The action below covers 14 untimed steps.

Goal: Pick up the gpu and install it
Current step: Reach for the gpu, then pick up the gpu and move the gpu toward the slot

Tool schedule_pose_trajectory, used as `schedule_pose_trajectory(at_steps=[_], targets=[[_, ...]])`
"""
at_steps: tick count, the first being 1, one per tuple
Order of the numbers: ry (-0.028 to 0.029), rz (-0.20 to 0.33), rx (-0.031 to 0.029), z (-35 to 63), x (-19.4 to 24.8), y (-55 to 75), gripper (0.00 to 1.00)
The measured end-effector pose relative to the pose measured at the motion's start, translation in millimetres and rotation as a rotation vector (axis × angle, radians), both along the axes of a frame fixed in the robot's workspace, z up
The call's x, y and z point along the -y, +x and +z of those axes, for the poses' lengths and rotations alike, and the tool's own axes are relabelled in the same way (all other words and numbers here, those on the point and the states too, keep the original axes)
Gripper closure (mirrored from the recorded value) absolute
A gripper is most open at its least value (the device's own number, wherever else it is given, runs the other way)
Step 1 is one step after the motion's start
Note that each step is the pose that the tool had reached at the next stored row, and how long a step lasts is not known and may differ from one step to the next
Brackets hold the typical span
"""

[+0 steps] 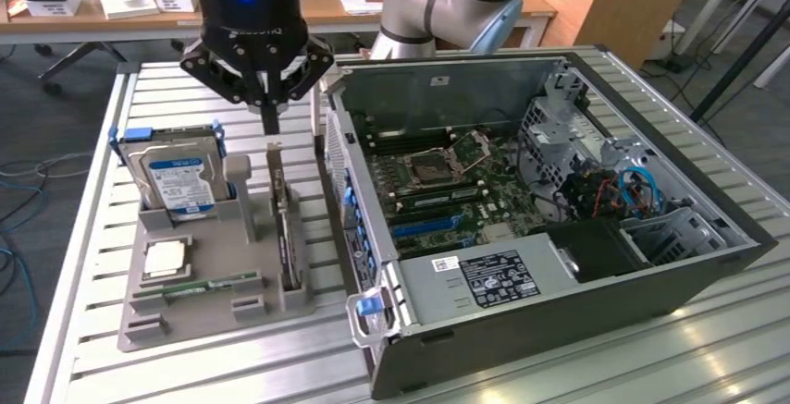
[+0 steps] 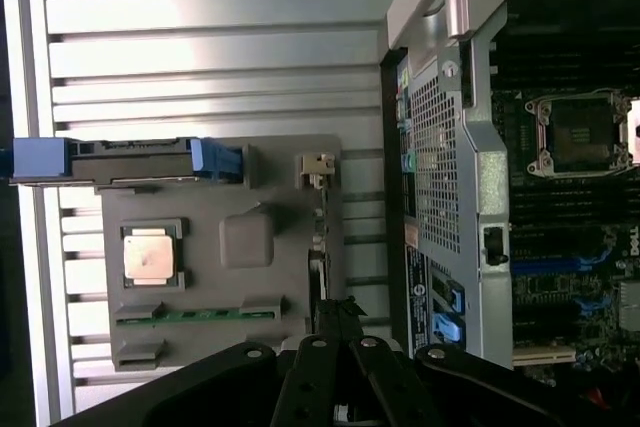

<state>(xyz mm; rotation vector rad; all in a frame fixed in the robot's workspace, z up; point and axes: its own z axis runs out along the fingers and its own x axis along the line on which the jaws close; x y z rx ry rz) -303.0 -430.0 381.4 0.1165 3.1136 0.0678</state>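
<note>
- gpu [image 1: 289, 238]: a thin dark expansion card standing on its long edge in a slot of a gray holder tray [image 1: 203, 316], with its silver bracket at the far end, under the arm.
- The slot is on the side of the holder nearest an open computer case [image 1: 556, 330]. That puts the card between the case and a hard drive [image 1: 179, 177] with a blue-white label, which stands upright in a blue carrier.
- Long axis: in the exterior view the card runs from the far end of the holder toward the camera, roughly parallel to the near wall of the case. In the wrist view, the gpu [image 2: 321, 237] appears as a narrow line seen edge-on from above.
- The gripper [image 1: 269, 125] hangs straight down over the card, nearer the end away from the bracket. Its two dark fingers are pressed together into one narrow point and hold nothing.
- Key relation: the card lies directly below the fingertips, and much of its length stretches away from them toward the far end of the holder. Whether the tips touch the top edge of the card cannot be told; they look just above it.
- In the wrist view, the gripper [image 2: 338, 315] overlaps one end of the card's edge.
- Also in the holder: a square processor chip [image 1: 165, 261] lying flat and a narrow green memory stick [image 1: 210, 286] standing on its long edge, both well apart from the fingers.
- The case lies on its side with the motherboard [image 1: 432, 177] exposed, on a slatted metal table [image 1: 173, 90].
- The card is not yet lifted or installed.
</note>
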Motion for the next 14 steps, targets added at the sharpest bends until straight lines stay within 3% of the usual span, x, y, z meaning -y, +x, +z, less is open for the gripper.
schedule_pose_trajectory(at_steps=[9, 14], targets=[[-0.0006, 0.000, 0.0000, -0.1, 17.5, -1.2, 0.90], [-0.0006, 0.000, 0.0000, -0.1, 18.8, -1.4, 0.90]])
